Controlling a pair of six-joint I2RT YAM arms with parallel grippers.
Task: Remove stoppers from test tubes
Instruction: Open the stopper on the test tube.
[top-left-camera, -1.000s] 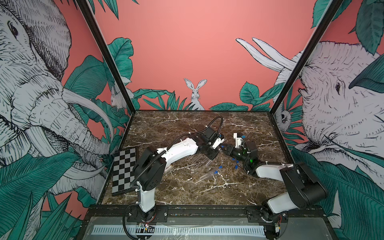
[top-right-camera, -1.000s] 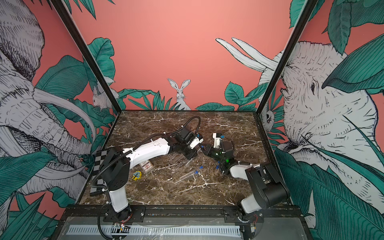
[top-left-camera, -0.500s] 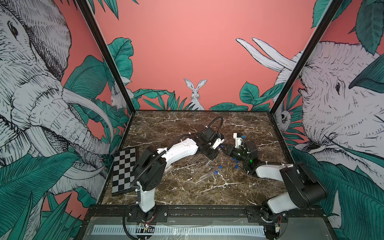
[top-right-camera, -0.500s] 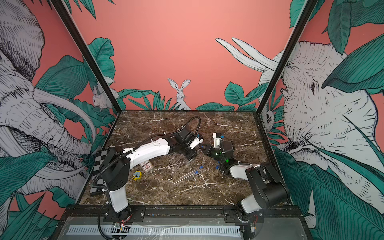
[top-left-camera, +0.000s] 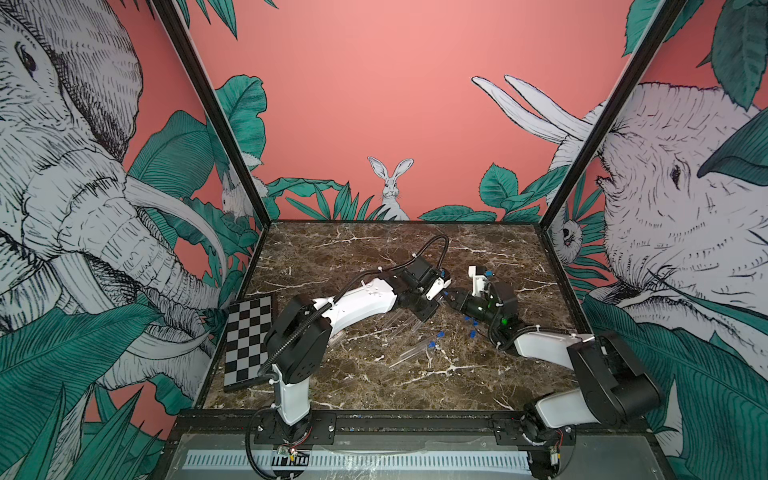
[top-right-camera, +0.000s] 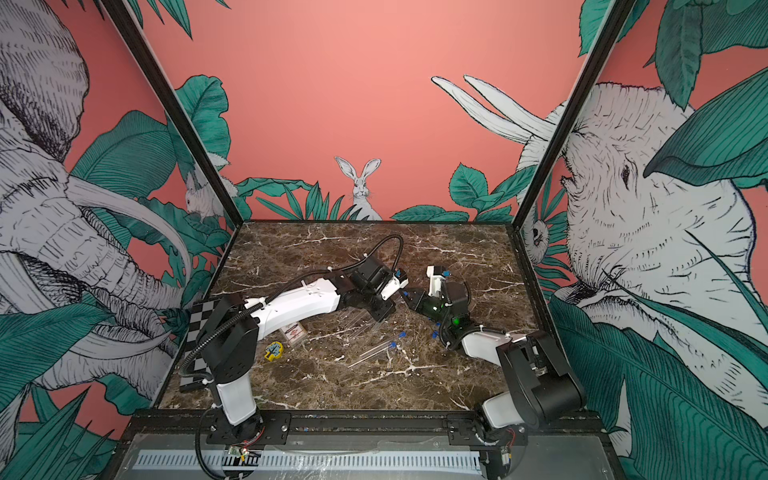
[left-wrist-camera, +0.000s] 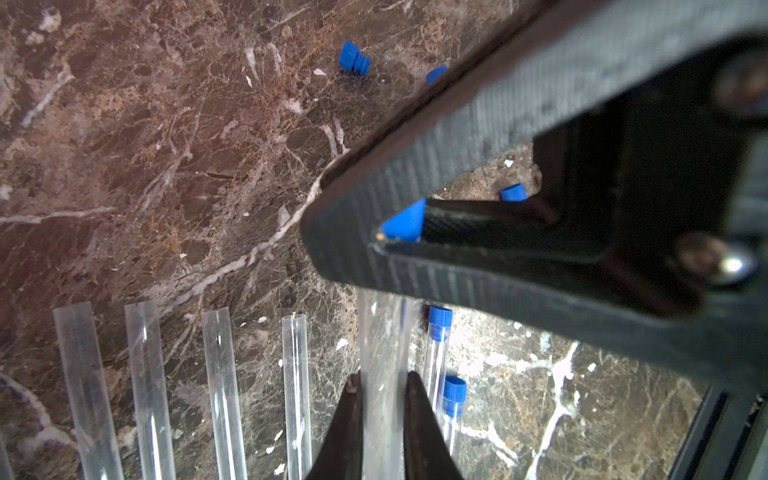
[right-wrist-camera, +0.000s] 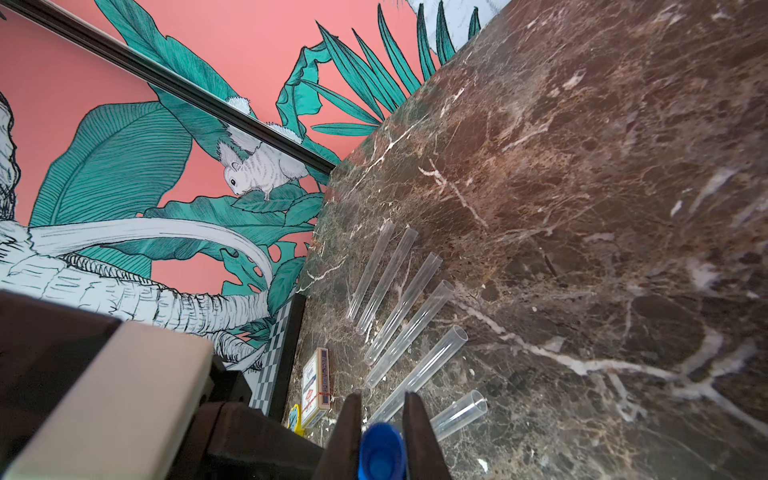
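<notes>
The left gripper (left-wrist-camera: 382, 380) is clamped on a clear test tube (left-wrist-camera: 382, 332). The tube runs straight ahead out of its jaws, with its long axis in line with the fingers rather than across them. At the tube's far end, just ahead of those fingertips, sits its blue stopper (left-wrist-camera: 405, 220). The right gripper (right-wrist-camera: 380, 401) is closed on that plug from the opposite side, so the two tools meet nose to nose with the tube as the line between them. Both top views show them tip to tip over the middle of the marble table (top-left-camera: 332, 257). The tube's mouth therefore points away from the left gripper and into the right one, and the stopper sits between the right gripper's fingers, so that arm is the one placed to draw it. I judge the coming move to be a pull apart along that shared axis; a sideways drag would likely lever the slim tube in the left jaws rather than free the plug. On the table beside the left jaws lie two stoppered tubes (left-wrist-camera: 436, 357), close together, caps pointing the same way as the held one. On the other side is a row of opened tubes (left-wrist-camera: 224, 374), roughly parallel, mouths bare. Farther ahead, around the right gripper, loose stoppers (left-wrist-camera: 353, 62) are scattered on the table.
</notes>
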